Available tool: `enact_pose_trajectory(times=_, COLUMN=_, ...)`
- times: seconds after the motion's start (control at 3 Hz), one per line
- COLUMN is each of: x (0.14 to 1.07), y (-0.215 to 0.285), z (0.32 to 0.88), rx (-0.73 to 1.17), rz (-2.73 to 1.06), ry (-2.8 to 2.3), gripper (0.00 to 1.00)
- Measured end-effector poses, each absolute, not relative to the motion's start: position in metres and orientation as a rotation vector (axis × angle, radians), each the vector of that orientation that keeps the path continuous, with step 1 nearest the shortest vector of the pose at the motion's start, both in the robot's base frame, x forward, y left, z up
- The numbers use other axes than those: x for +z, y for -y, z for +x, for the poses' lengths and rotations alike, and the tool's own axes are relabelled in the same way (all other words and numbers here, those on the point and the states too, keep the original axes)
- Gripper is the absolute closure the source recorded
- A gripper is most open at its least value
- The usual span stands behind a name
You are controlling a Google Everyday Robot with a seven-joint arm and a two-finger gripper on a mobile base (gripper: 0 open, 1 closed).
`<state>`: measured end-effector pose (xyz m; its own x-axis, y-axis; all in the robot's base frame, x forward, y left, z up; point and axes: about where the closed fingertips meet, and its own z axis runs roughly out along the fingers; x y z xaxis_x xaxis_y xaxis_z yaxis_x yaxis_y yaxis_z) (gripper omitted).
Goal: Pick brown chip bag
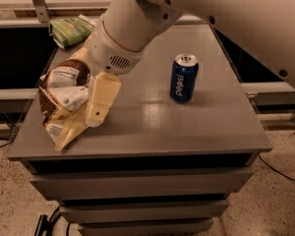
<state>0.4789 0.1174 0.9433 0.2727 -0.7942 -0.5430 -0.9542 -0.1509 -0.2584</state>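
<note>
The brown chip bag (63, 98) lies crumpled on the left part of the grey table (187, 127). It is dark brown and pale yellow with white label panels. My gripper (95, 117) hangs from the white wrist and points down at the bag's right edge. It overlaps the bag's right side, and I cannot see whether it touches. The bag rests on the table.
A blue Pepsi can (184, 77) stands upright right of centre, apart from the gripper. A flat green bag (71, 29) lies at the table's far left corner. The table's left edge is close behind the chip bag. The large white arm crosses the upper right.
</note>
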Motion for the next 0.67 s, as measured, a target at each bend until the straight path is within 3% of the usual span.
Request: enact_pose_trajectory(times=0.67, x=0.909, y=-0.123, z=0.488, rx=0.405, rz=-1.912, ry=-1.609, gripper=0.00)
